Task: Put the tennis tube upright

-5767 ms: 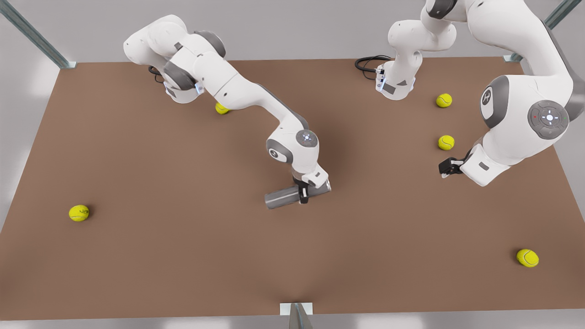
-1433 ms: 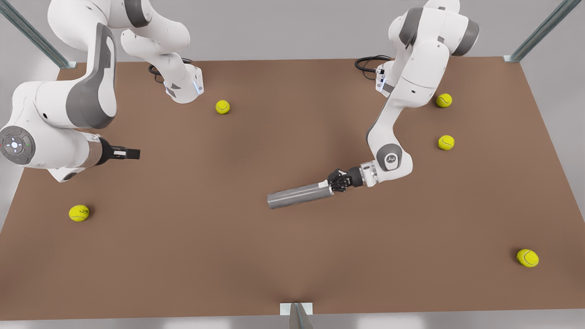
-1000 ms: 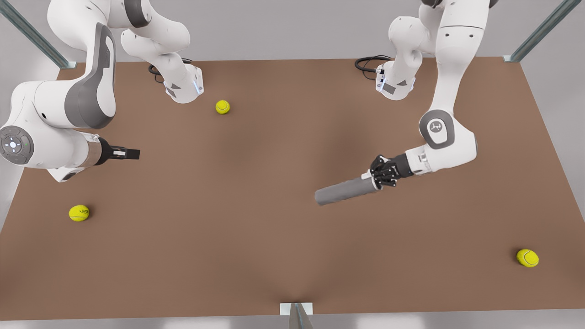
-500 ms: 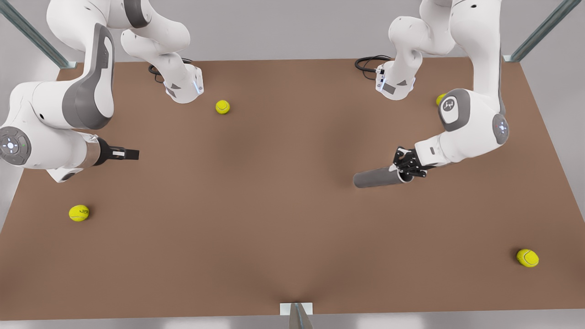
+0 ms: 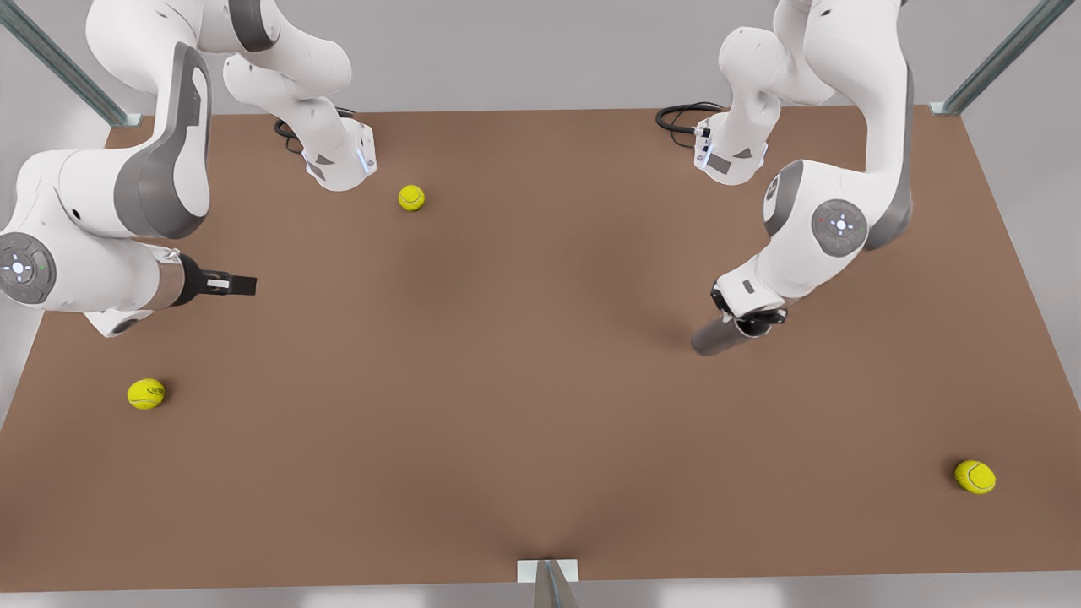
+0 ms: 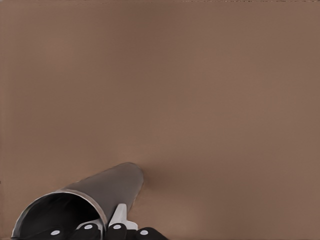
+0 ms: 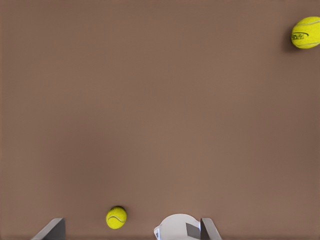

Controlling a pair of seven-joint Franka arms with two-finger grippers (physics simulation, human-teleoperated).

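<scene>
The brown table (image 5: 524, 405) is seen bounded by metal frame posts at its far corners and a bracket at the near edge. A wide stretch of bare surface is noted across the middle and near part of the table. Tennis balls are recorded near the margins: one by the far arm base (image 5: 411, 198), one toward the front view's left edge (image 5: 146, 393), one near the front view's right corner (image 5: 975, 476).

The left gripper (image 5: 746, 318) is located at the front view's right, above the table. It is clamped on the open end of the tennis tube (image 5: 718, 338); in the left wrist view one finger is seen inside the dark mouth and one against the outer wall (image 6: 118, 218). The tube (image 6: 95, 197) is held steeply tilted, its closed end pointing down toward the table; contact with the surface cannot be confirmed.

The right gripper (image 5: 236, 285) is held at the front view's left, idle above bare table, well apart from the tube. Its fingers appear spread wide apart with nothing between them.
</scene>
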